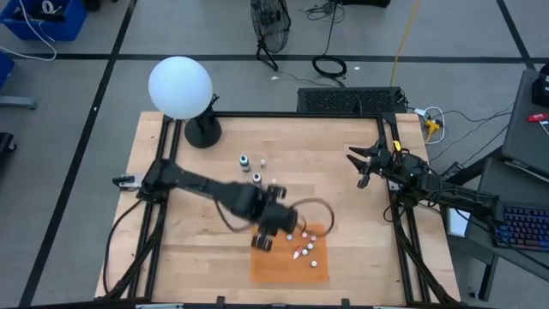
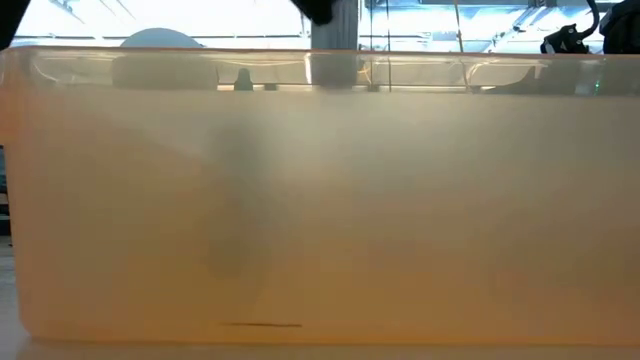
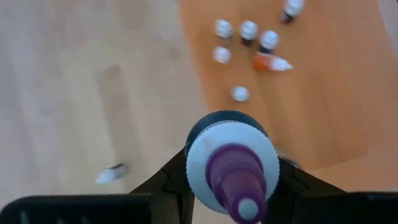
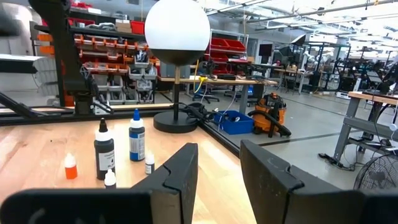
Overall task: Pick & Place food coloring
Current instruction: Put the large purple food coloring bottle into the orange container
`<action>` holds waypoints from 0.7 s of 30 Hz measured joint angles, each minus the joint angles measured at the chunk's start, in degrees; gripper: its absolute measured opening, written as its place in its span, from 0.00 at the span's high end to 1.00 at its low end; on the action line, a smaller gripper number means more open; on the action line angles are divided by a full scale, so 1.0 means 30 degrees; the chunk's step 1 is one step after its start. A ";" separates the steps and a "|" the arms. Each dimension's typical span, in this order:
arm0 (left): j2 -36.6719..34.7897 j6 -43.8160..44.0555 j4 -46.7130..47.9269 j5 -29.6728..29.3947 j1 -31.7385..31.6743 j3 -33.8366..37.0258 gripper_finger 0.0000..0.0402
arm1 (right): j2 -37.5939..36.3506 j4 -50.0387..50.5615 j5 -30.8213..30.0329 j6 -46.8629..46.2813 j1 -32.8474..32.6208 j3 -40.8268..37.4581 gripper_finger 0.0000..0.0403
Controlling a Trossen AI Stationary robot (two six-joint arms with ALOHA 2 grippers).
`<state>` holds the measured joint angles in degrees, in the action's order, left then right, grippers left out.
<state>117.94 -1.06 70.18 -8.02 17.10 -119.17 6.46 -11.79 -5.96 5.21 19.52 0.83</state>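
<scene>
1. The left gripper [image 1: 276,230] is clamped on a food coloring bottle with a purple tip [image 3: 233,167]; in the left wrist view the bottle's white collar sits between the two dark fingers [image 3: 166,180], its tip pointing toward the camera.
2. The left arm reaches from the table's left edge diagonally toward the front centre, stretched low and long, with a cable looping beside the wrist. Its gripper hangs at the far-left corner of the orange mat [image 1: 268,268].
3. Just past the held bottle, on the mat, lie several small bottles [image 3: 248,31] seen from above as white caps, with one orange bottle [image 3: 268,62] lying on its side among them. In the high view they show as small white dots [image 1: 305,249] right beside the gripper.
4. Behind the gripper, on the bare wooden table [image 1: 343,172], more bottles [image 1: 245,161] stand between it and the lamp; the right wrist view shows a black one [image 4: 104,152] and a blue one [image 4: 137,138] upright side by side.
5. A globe lamp [image 1: 180,86] stands at the far-left corner.
6. The right gripper [image 1: 360,163] waits well away at the table's right edge, arm folded back, its fingers [image 4: 177,177] apart and holding nothing.
7. The low view is filled by a blurred orange surface.
</scene>
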 joint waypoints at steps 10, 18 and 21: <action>0.0064 0.1698 -0.5908 -0.0331 0.1744 0.5723 0.69 | 0.0000 0.0000 0.0000 -0.0003 0.0000 0.0003 0.73; 0.0062 0.2022 -0.9256 0.0125 0.1622 0.8225 0.69 | 0.0000 0.0000 0.0004 -0.0003 -0.0004 0.0000 0.73; 0.0060 0.1926 -1.0414 0.0653 0.1488 0.8931 0.69 | 0.0000 0.0000 0.0000 0.0000 -0.0004 0.0002 0.73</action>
<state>118.12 4.71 38.93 -6.06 21.56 -92.37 6.46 -11.79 -5.96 5.21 19.51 0.84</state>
